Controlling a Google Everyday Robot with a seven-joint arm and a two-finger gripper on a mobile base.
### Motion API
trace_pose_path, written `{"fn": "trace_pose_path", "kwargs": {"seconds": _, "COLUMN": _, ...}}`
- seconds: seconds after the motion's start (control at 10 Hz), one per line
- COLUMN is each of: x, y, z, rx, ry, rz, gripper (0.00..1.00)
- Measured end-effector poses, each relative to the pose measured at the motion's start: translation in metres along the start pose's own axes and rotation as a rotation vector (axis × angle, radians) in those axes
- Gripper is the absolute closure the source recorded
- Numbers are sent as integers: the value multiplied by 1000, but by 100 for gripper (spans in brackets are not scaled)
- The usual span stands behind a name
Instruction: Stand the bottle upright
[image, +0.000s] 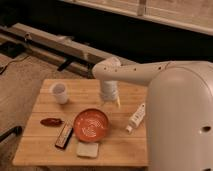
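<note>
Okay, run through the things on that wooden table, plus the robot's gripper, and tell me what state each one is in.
Bottle: lying on its side on the table, right of the bowl.
Cup: upright, open end up.
Bowl: right way up, looks empty.
Gripper: above the table behind the bowl, jaws open, holding nothing.

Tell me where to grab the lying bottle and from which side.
Probably best: grip the bottle across the middle of its body, coming from above. It lies flat and slim, cap toward the bowl. The gripper, open, hangs over the table, to the bottle's left in the view.
</note>
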Motion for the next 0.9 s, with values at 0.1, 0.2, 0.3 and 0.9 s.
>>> {"fn": "trace_pose_path", "kwargs": {"seconds": 0.1, "x": 0, "y": 0, "z": 0, "rx": 0, "ry": 0, "rz": 0, "gripper": 35}}
{"fn": "trace_pose_path", "kwargs": {"seconds": 0.2, "x": 0, "y": 0, "z": 0, "rx": 0, "ry": 0, "rz": 0, "gripper": 35}}
{"fn": "trace_pose_path", "kwargs": {"seconds": 0.3, "x": 0, "y": 0, "z": 0, "rx": 0, "ry": 0, "rz": 0, "gripper": 35}}
{"fn": "trace_pose_path", "kwargs": {"seconds": 0.9, "x": 0, "y": -2, "z": 4, "rx": 0, "ry": 17, "rz": 42, "gripper": 35}}
